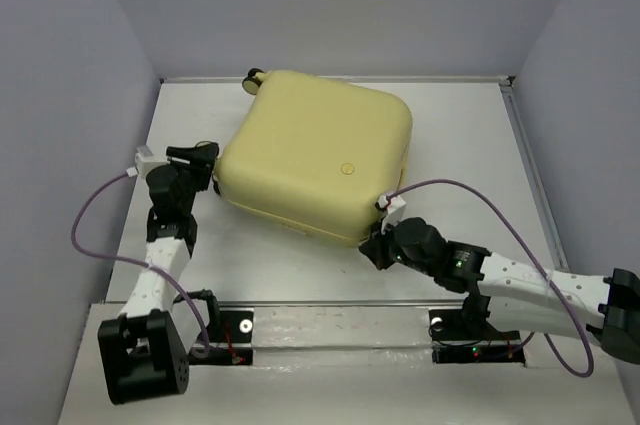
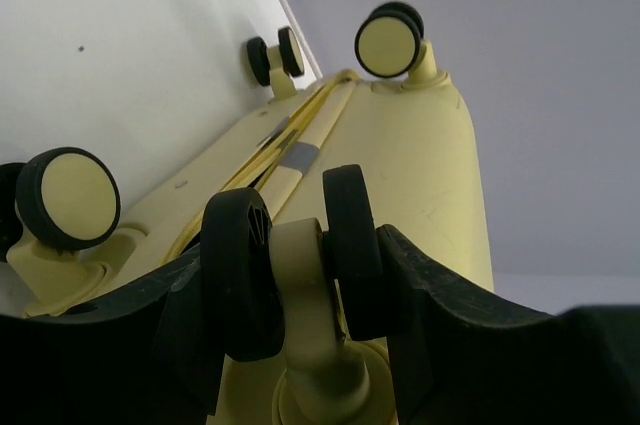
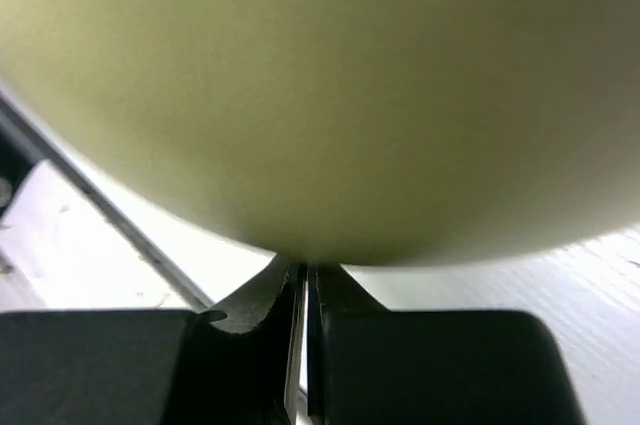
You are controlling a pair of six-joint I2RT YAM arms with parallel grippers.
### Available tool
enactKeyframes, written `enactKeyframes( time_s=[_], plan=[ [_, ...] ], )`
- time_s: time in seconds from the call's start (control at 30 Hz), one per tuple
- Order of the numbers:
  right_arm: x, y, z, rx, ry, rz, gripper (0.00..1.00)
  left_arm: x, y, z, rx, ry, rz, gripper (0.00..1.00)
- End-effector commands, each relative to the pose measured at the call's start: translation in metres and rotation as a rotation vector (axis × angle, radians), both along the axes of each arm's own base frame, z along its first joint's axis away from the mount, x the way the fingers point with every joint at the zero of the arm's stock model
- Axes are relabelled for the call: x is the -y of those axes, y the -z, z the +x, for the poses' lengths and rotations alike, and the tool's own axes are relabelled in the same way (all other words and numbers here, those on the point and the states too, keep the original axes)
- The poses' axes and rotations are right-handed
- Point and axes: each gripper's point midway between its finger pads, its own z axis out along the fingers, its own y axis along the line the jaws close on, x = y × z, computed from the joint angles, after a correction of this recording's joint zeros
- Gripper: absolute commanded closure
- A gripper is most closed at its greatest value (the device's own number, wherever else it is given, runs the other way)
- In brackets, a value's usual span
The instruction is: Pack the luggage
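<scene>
Lying closed at frame centre, the luggage (image 1: 315, 150) looks nearly done, left gripper (image 1: 203, 153) clamped on a caster wheel (image 2: 347, 245), right gripper (image 3: 305, 280) pinched together against its lower edge.

The closed luggage (image 1: 315, 150) fills the back-middle of the table (image 1: 470, 165), one caster wheel (image 2: 350, 245) wedged inside my left gripper (image 1: 198, 155), its near corner against my right gripper (image 1: 376, 243), bare tabletop open right and front.

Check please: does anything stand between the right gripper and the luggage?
Nothing visible does. The right gripper, shut, appears to touch the luggage with its tips, at the shell's near corner.
</scene>
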Motion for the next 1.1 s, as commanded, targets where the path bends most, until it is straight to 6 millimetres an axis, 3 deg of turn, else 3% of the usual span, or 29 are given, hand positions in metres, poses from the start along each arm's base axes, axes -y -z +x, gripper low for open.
enactKeyframes(
  time_s=[0.0,0.03,0.07,0.13,0.17,0.23,0.3,0.4,0.43,0.47,0.5,0.57,0.6,0.63,0.7,0.8,0.83,0.87,0.9,0.93,0.97,1.07],
  plan=[
    [-0.033,-0.051,0.029,0.108,-0.022,0.124,0.93,0.049,0.022,-0.056,0.084,0.263,0.132,0.94],
    [-0.046,-0.044,0.018,0.051,-0.055,0.167,0.93,0.049,0.028,-0.062,0.077,0.262,0.13,0.94],
    [-0.06,-0.021,-0.016,0.004,-0.145,0.168,0.93,0.049,0.032,-0.073,0.08,0.257,0.129,0.94],
    [-0.089,-0.007,-0.042,-0.038,-0.152,0.253,0.93,0.046,0.031,-0.08,0.093,0.232,0.135,0.94],
    [-0.101,0.004,-0.077,-0.064,-0.207,0.251,0.93,0.045,0.026,-0.084,0.107,0.222,0.141,0.94],
    [-0.116,0.017,-0.078,-0.053,-0.155,0.251,0.93,0.043,0.019,-0.086,0.12,0.211,0.147,0.94],
    [-0.12,0.009,-0.066,-0.015,-0.098,0.235,0.93,0.045,0.007,-0.086,0.139,0.226,0.155,0.94],
    [-0.099,-0.032,-0.017,0.117,-0.028,0.221,0.93,0.052,-0.004,-0.091,0.162,0.265,0.162,0.94],
    [-0.088,-0.064,-0.004,0.147,-0.012,0.292,0.93,0.053,-0.008,-0.095,0.175,0.27,0.165,0.94],
    [-0.078,-0.079,0.01,0.163,0.001,0.318,0.93,0.053,-0.009,-0.096,0.176,0.271,0.171,0.94],
    [-0.062,-0.095,0.037,0.17,0.009,0.328,0.93,0.053,-0.011,-0.098,0.18,0.271,0.18,0.94],
    [-0.037,-0.129,0.066,0.227,0.03,0.314,0.93,0.054,-0.018,-0.103,0.203,0.275,0.186,0.94],
    [-0.029,-0.122,0.07,0.22,0.031,0.282,0.93,0.054,-0.02,-0.105,0.209,0.276,0.187,0.94],
    [-0.027,-0.137,0.076,0.238,0.033,0.286,0.93,0.054,-0.021,-0.107,0.211,0.276,0.186,0.94],
    [-0.023,-0.135,0.076,0.238,0.024,0.272,0.93,0.058,-0.025,-0.112,0.229,0.29,0.177,0.94],
    [-0.03,-0.092,0.048,0.097,-0.077,0.274,0.93,0.06,-0.024,-0.117,0.231,0.303,0.173,0.94],
    [-0.024,-0.054,0.033,0.024,-0.092,0.235,0.93,0.06,-0.027,-0.118,0.236,0.305,0.175,0.94],
    [-0.023,-0.06,0.032,0.026,-0.079,0.258,0.93,0.061,-0.026,-0.118,0.233,0.308,0.174,0.94],
    [-0.01,-0.028,0.023,-0.024,-0.055,0.22,0.93,0.06,-0.032,-0.118,0.245,0.302,0.188,0.94],
    [0.001,-0.034,0.019,-0.014,-0.027,0.255,0.93,0.059,-0.036,-0.117,0.251,0.297,0.193,0.94],
    [0.011,-0.02,0.012,-0.045,-0.006,0.231,0.93,0.055,-0.044,-0.114,0.259,0.278,0.206,0.94],
    [0.024,-0.043,0.005,0.002,-0.002,0.271,0.9,0.054,-0.062,-0.104,0.276,0.27,0.199,0.94]
  ],
)
